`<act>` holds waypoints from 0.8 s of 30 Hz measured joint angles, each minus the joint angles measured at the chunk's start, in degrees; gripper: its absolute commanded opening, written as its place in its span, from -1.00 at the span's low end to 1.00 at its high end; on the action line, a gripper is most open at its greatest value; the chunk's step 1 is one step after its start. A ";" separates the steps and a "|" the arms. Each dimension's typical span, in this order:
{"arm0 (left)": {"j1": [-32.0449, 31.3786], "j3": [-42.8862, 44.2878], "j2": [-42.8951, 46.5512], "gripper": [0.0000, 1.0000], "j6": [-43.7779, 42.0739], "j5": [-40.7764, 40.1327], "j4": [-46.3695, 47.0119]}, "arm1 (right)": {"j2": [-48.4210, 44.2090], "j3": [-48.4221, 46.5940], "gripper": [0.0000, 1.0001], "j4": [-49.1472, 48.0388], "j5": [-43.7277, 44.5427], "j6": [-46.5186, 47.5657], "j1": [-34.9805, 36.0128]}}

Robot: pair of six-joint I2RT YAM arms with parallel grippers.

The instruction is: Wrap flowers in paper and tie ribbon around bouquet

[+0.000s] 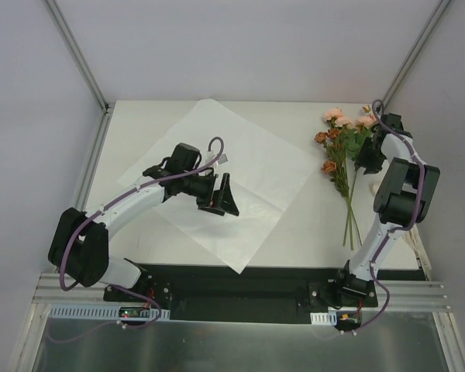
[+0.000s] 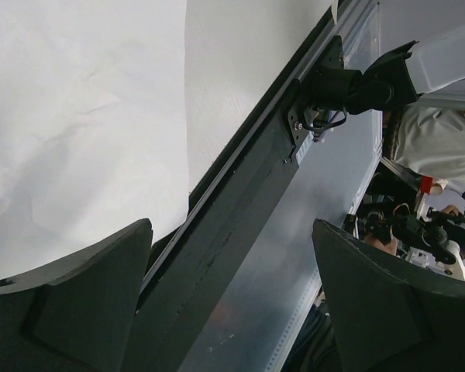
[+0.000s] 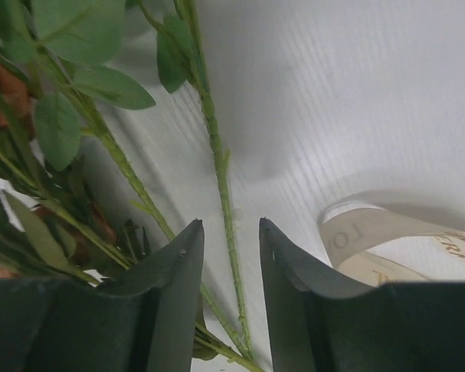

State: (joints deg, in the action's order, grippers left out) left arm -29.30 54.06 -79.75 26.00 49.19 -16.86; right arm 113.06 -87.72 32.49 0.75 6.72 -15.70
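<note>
The white paper [image 1: 256, 167] lies as a diamond on the table's middle, and it fills the upper left of the left wrist view [image 2: 77, 116]. My left gripper [image 1: 221, 198] hangs open over its near part, with nothing between its fingers [image 2: 232, 225]. The flowers [image 1: 337, 139] lie at the far right, their stems [image 1: 349, 213] trailing toward me. My right gripper [image 1: 370, 157] is down at the leafy part. Its jaws [image 3: 231, 225] stand narrowly apart around one green stem [image 3: 219, 174] without touching it. A loop of cream ribbon [image 3: 372, 236] lies just right of the jaws.
The table's black front rail [image 2: 240, 209] and the right arm's base [image 2: 349, 85] show past the left fingers. Grey walls close in the table on the left, back and right [image 1: 31, 93].
</note>
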 measured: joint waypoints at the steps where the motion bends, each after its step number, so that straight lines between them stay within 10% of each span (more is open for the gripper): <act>1: -0.02 0.39 -0.66 0.68 -0.20 -0.02 -0.28 | 1.03 -0.04 -0.26 0.26 -0.24 0.28 0.07; 12: -0.28 2.78 -3.08 0.67 -0.37 -0.39 -2.56 | 6.56 -1.38 -0.99 1.84 -1.68 4.22 0.26; 24: -0.28 2.99 -1.88 0.66 1.22 -1.92 -3.19 | -1.33 5.05 -0.99 -6.93 1.53 7.45 1.60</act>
State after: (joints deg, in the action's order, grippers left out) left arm -29.58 57.06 -81.62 27.22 47.27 -20.05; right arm 111.72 -82.67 25.56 2.28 14.17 -14.11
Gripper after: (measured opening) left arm 0.829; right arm 0.022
